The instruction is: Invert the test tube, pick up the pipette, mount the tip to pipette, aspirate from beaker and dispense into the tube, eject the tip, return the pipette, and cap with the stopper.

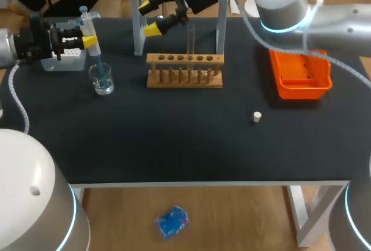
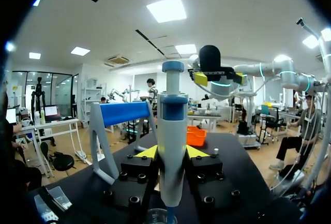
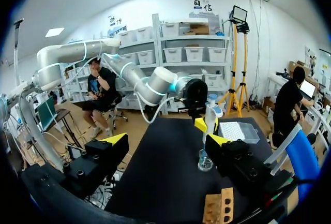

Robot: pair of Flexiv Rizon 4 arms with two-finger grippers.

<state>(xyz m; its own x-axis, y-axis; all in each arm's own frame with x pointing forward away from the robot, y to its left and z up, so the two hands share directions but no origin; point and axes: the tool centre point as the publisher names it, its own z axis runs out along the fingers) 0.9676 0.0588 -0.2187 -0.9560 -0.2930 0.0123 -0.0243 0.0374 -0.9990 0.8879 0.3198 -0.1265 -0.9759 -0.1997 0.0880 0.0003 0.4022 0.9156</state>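
In the head view the left pincer (image 1: 88,37), at the upper left of the frame, pinches the pipette (image 1: 96,61) upright. The pipette's lower end reaches down into the beaker (image 1: 102,80), which stands on the counter (image 1: 174,135) just below the pincer. The white tip box (image 1: 62,61) sits directly under that arm. From the left wrist, both yellow fingertips (image 2: 147,152) press against the pipette's barrel from either side, with the beaker's rim just under it.

The right pincer (image 1: 149,17) hangs spread at the top centre, gripping nothing. The test tube (image 1: 190,39) stands upright in the wooden rack (image 1: 184,71), just right of its yellow tips; whether they touch is unclear. The stopper (image 1: 257,116) lies alone on the counter at centre right, well apart from both pincers, below the orange tray (image 1: 301,77).
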